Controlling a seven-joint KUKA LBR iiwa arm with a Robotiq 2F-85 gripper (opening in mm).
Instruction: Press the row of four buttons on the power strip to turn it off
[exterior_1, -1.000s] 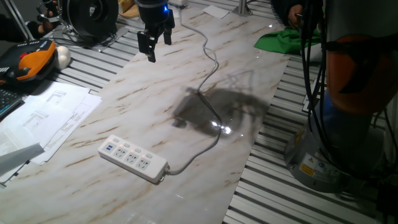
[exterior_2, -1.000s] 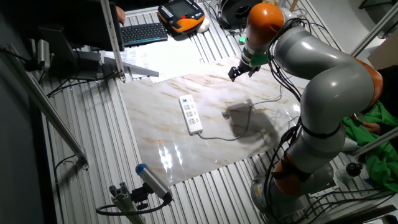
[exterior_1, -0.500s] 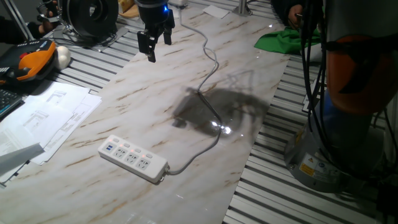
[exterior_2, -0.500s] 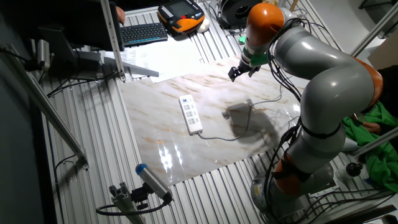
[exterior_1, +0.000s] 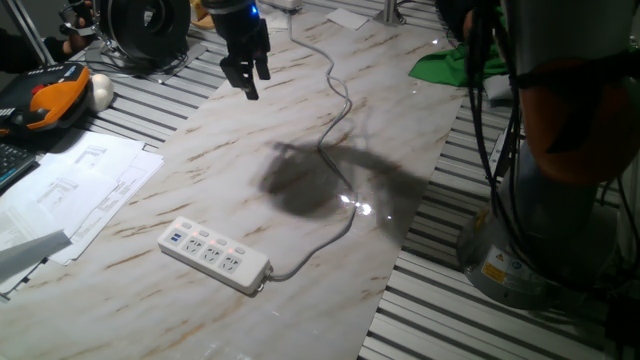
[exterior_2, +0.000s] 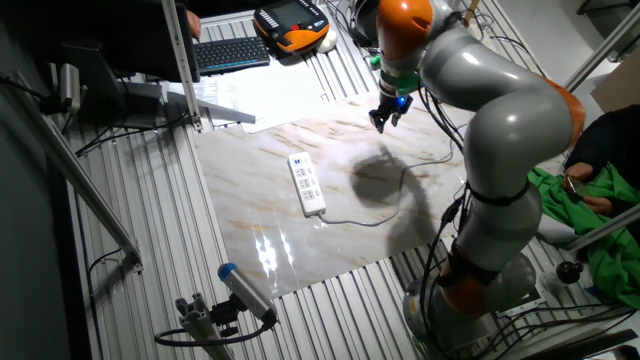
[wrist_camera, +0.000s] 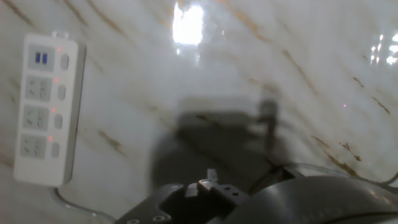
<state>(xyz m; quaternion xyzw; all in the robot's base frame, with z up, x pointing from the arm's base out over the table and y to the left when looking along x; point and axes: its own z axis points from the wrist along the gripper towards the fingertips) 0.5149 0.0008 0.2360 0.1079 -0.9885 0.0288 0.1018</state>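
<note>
Firstly, one fixed view: the white elongated plastic power strip (exterior_1: 214, 255) lies flat near the front of the marble-patterned bench (exterior_1: 400, 120), its thin grey-white cable (exterior_1: 335, 110) curving away across the surface. The black two-finger claw (exterior_1: 245, 82) hangs above the far end of the bench, well apart from the strip; it is partly open.

The other fixed view: the grey arm with orange joints (exterior_2: 470, 90) reaches over the bench, claw (exterior_2: 385, 115) pointing down, strip (exterior_2: 307, 184) well apart.

Hand view: the strip (wrist_camera: 45, 112) sits at the left edge, the row of four small dull rocker buttons (wrist_camera: 59, 106) along its right side.
</note>
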